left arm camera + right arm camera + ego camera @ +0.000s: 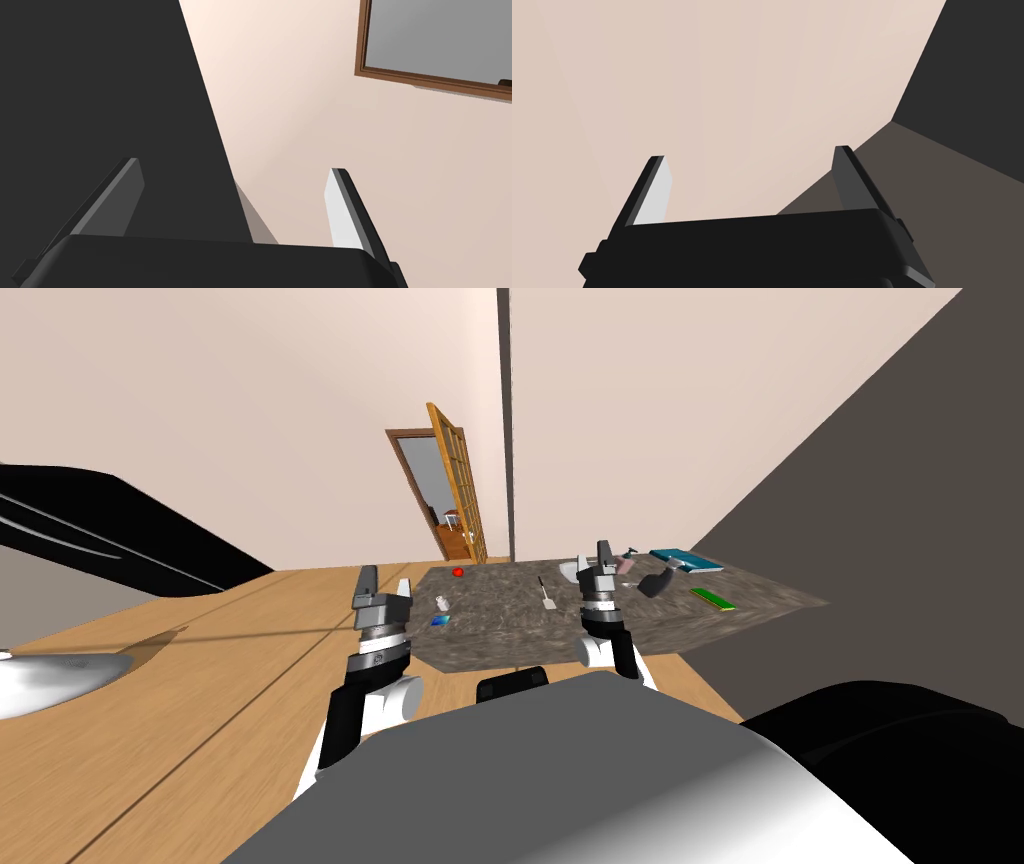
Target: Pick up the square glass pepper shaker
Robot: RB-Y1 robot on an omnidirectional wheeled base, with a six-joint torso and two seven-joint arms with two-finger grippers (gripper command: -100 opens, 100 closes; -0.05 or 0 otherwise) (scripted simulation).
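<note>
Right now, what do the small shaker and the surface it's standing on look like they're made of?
The shaker looks plain pale grey-white and dull. Nothing see-through shows, so I can't confirm glass from here. The surface under it is probably stone or a stone-look top with a matte finish, going by its mottled grey-brown speckle.

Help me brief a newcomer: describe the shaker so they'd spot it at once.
Start at the mottled grey counter ahead and go to its left end, beside the left gripper. The shaker is the small pale upright piece there, between a red thing farther back and a flat blue-green card nearer me. It alone is whitish and stands up.
</note>
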